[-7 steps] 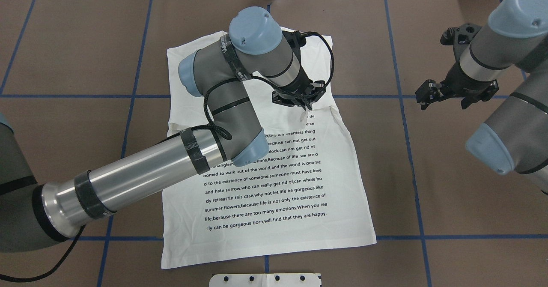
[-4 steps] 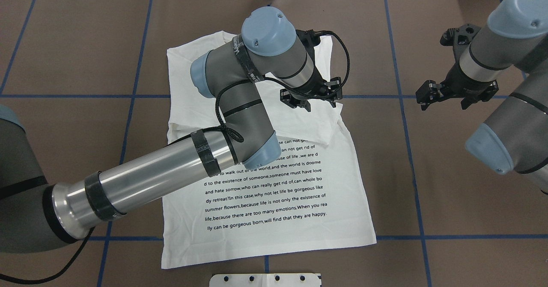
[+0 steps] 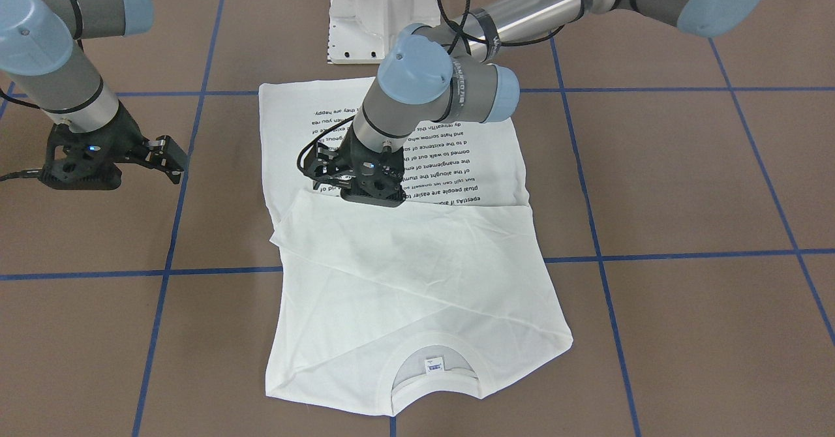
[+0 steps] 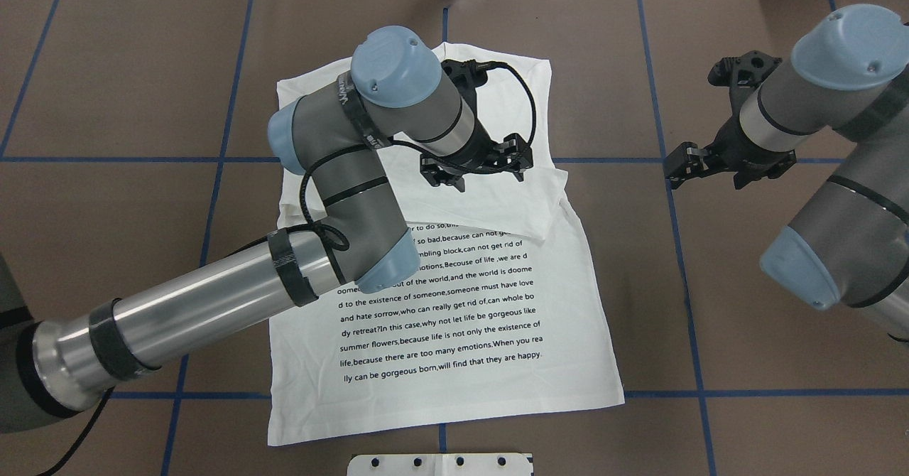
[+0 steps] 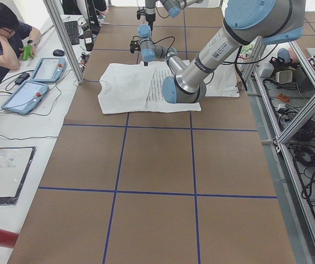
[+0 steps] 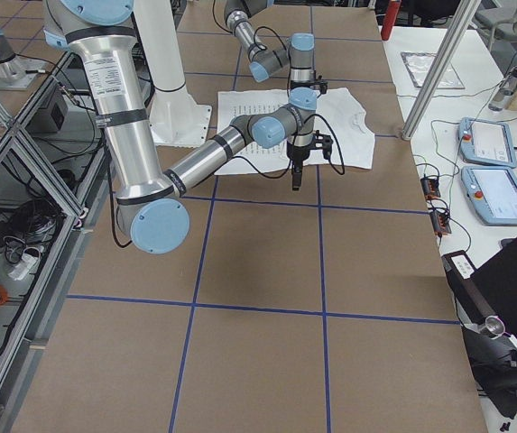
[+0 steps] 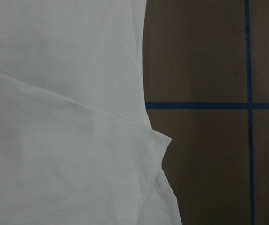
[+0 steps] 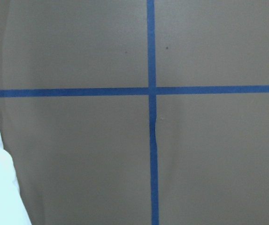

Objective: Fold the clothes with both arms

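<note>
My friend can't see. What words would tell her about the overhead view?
A white T-shirt with black writing lies on a brown table, its top folded over. The left hand is over the fold; the right hand hangs over bare table.

Brown table (image 4: 106, 71), blue tape grid (image 8: 150, 90); aluminium post (image 5: 64, 39).
</note>
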`<state>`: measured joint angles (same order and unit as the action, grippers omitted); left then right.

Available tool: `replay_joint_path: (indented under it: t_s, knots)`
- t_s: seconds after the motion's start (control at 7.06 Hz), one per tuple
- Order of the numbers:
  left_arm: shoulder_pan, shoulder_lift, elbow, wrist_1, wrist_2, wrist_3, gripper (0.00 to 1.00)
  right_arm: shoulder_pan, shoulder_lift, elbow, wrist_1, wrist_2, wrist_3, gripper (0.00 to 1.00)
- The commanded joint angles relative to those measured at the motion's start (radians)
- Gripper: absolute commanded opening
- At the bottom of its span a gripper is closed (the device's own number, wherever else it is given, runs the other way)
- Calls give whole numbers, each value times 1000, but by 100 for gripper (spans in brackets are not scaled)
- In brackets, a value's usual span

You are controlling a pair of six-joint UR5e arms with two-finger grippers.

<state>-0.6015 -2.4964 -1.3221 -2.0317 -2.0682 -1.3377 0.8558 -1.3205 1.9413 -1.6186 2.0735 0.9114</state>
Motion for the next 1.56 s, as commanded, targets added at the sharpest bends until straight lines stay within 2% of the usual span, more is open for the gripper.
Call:
replay_joint_path:
  t_s: [0.0, 0.28, 0.42, 0.57, 0.71, 0.85, 0.99, 1.27, 1.42]
  knots:
    - [-23, 150, -243, 152, 2, 9, 99, -111, -19, 85, 6, -25, 120, 100]
    - [-26, 333, -507, 272, 23, 84, 99, -266, -70, 172, 6, -111, 251, 100]
    - [-20, 426, -594, 280, 74, 136, 100, -349, -83, 194, 9, -166, 308, 100]
    - [-24, 523, -658, 278, 80, 211, 100, -450, -94, 200, 52, -241, 399, 100]
    - [-26, 600, -704, 275, 85, 239, 100, -525, -142, 232, 62, -269, 423, 100]
    - [-26, 631, -719, 272, 95, 241, 100, -603, -147, 235, 62, -358, 458, 100]
    - [-26, 636, -720, 269, 96, 239, 100, -644, -152, 234, 63, -396, 504, 100]
    - [-20, 639, -717, 266, 99, 232, 100, -679, -161, 213, 84, -397, 537, 100]
    - [-18, 637, -715, 262, 97, 230, 100, -678, -164, 179, 165, -400, 537, 100]
